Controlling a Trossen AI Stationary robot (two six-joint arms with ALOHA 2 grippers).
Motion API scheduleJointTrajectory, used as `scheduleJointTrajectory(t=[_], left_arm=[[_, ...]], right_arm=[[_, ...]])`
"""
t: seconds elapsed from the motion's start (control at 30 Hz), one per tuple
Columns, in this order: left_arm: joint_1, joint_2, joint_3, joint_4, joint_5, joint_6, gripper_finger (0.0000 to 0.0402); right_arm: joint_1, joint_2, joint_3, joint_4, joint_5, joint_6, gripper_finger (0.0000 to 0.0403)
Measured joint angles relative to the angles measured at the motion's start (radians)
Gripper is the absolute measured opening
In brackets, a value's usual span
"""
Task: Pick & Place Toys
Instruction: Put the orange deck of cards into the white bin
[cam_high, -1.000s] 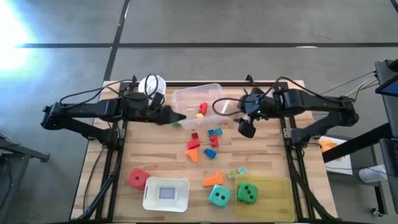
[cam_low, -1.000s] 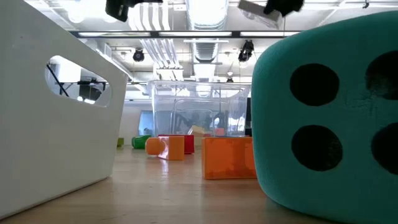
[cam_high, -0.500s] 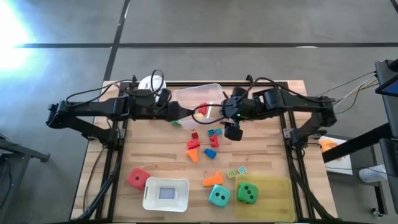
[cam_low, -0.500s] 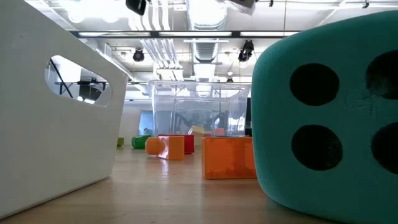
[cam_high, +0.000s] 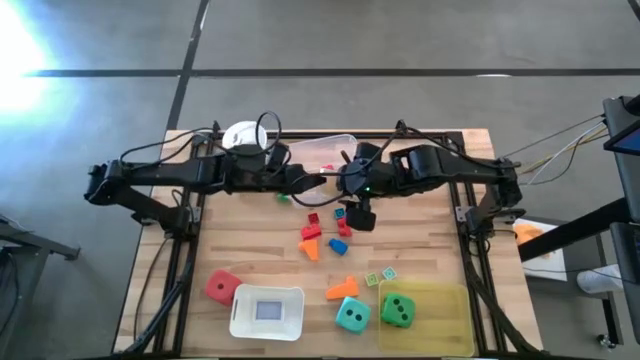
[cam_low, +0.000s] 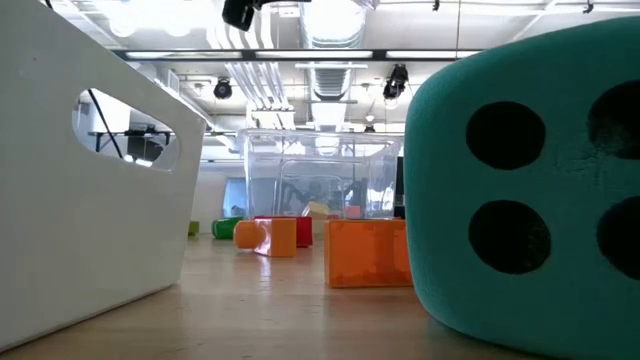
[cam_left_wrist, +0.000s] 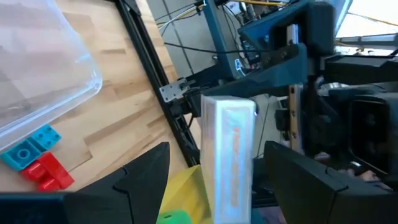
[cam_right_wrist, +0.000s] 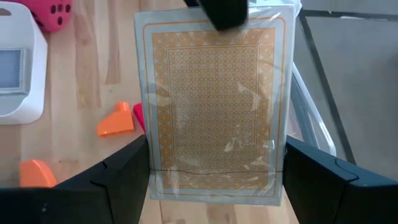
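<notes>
While both of my arms reach in over the table (cam_high: 250, 250), the high view has my left tool (cam_high: 315, 182) and right tool (cam_high: 348, 188) meeting tip to tip over the clear tub (cam_high: 310, 150), near its long side that faces the dice. The small blocks (cam_high: 325, 235) lie loose a little beyond the tub on that same side. Well apart from the tub sit the red die (cam_high: 221, 287), the teal die (cam_high: 351, 315) and the green die (cam_high: 398, 310), the last one in a yellow tray (cam_high: 445, 325). Two flat tiles (cam_high: 381, 276) lie between the tub and the green die. In the low view the teal die (cam_low: 520, 200) fills the front, and an orange block (cam_low: 365, 252) stands before the tub (cam_low: 320, 180). From my left wrist, a wrapped card pack (cam_left_wrist: 229, 155) stands edge-on between my left tool's (cam_left_wrist: 217, 163) fingers with a gap on each side, so that tool is open around it. A blue block (cam_left_wrist: 25, 152) and a red block (cam_left_wrist: 46, 174) lie just beside the tub (cam_left_wrist: 43, 74). From my right wrist, my right tool (cam_right_wrist: 214, 149) grips the card pack (cam_right_wrist: 214, 106) by its two long edges, and one dark finger (cam_right_wrist: 227, 12) of my left tool crosses its far end. The red die (cam_right_wrist: 53, 12) shows beyond it.
</notes>
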Motion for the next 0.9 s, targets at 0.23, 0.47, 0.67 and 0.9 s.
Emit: scheduleJointTrajectory(t=[0.23,0.47,0.67,0.9], left_arm=[[-0.002,0.012,-0.002,0.013,0.007,0.021,0.0262],[-0.002,0.016,-0.002,0.018,0.014,0.037,0.0251],[-0.002,0.036,-0.002,0.025,0.055,0.037,0.0186],[-0.002,0.051,-0.003,0.072,0.087,0.06,0.008]], right_arm=[[0.005,0.013,0.003,0.022,0.001,-0.006,0.029],[0.004,0.013,0.001,0.059,0.001,-0.012,0.029],[0.004,0.013,0.0,0.068,0.0,-0.024,0.029],[0.005,0.013,-0.001,0.078,0.0,-0.025,0.029]])
